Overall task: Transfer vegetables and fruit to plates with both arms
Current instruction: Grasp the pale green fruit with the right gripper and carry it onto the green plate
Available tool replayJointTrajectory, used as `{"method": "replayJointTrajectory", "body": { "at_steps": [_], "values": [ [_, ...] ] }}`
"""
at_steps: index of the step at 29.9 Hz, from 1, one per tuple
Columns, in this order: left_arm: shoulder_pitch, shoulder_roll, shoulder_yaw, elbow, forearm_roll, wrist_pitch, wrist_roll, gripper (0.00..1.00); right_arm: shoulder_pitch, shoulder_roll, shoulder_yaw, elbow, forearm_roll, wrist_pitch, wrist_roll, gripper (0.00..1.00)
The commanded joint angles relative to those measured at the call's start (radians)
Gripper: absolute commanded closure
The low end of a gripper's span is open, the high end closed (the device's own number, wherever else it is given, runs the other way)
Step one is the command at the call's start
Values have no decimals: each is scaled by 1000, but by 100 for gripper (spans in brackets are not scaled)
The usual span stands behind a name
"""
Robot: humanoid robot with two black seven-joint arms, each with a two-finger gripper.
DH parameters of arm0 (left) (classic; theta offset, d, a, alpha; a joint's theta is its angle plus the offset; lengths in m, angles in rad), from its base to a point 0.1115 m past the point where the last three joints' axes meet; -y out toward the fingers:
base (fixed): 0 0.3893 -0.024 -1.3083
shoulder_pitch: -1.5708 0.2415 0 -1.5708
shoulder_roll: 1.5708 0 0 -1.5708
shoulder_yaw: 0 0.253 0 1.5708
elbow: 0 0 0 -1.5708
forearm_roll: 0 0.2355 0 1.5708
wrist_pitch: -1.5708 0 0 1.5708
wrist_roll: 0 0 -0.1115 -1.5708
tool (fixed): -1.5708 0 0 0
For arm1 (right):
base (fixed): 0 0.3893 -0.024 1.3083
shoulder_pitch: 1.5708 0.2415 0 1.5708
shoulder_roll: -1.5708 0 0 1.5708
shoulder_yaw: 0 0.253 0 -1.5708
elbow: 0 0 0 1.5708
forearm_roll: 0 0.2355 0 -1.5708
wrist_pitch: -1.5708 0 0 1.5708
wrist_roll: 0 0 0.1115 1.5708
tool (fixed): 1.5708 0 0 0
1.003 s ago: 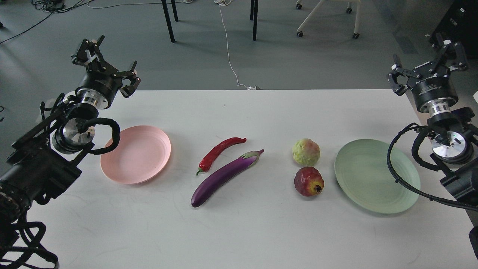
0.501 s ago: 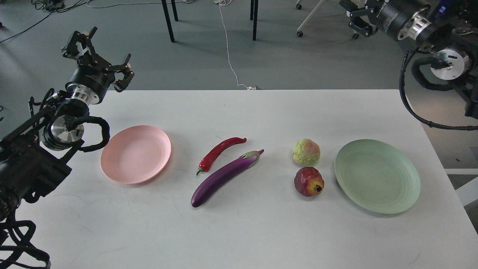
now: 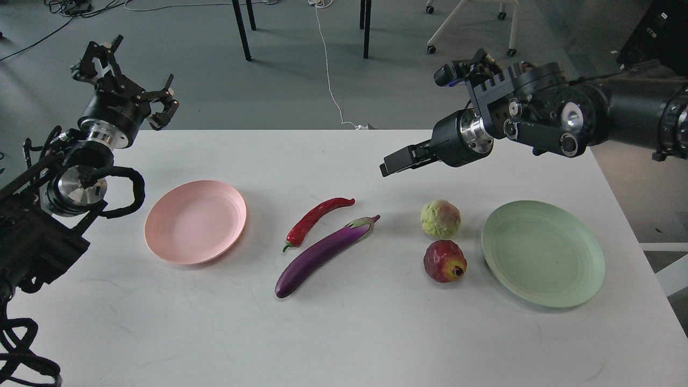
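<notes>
White table (image 3: 344, 344) w/ produce; grey floor (image 3: 301, 91) behind.

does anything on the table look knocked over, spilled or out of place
Nothing stands out. The pink plate and green plate lie flat and empty; the chili, eggplant, pomegranate and bumpy fruit rest intact between them.

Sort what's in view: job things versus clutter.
Job: eggplant, chili pepper, pomegranate, yellow-green fruit, pink plate, green plate.
Lying about: white cable on the floor, wheeled chair, dark table legs.
</notes>
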Motion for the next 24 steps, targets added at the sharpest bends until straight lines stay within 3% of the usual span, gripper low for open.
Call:
{"method": "replayJointTrajectory", "body": {
  "at_steps": [1, 12, 21, 24],
  "values": [
    [7, 4, 0, 0, -1, -2, -1, 2, -18, 70, -151, -9, -37, -67, 3, 4],
    [11, 1, 2, 2, -1, -22, -1, 2, -133, 84, -235, -64, -45, -99, 6, 8],
    [12, -1, 3, 2, 1, -13, -1, 2, -156, 79, -237, -70, -51, -101, 6, 48],
    [12, 1, 3, 2, -1, -14, -1, 2, -113, 52, -235, -63, -48, -99, 6, 51]
  ]
}}
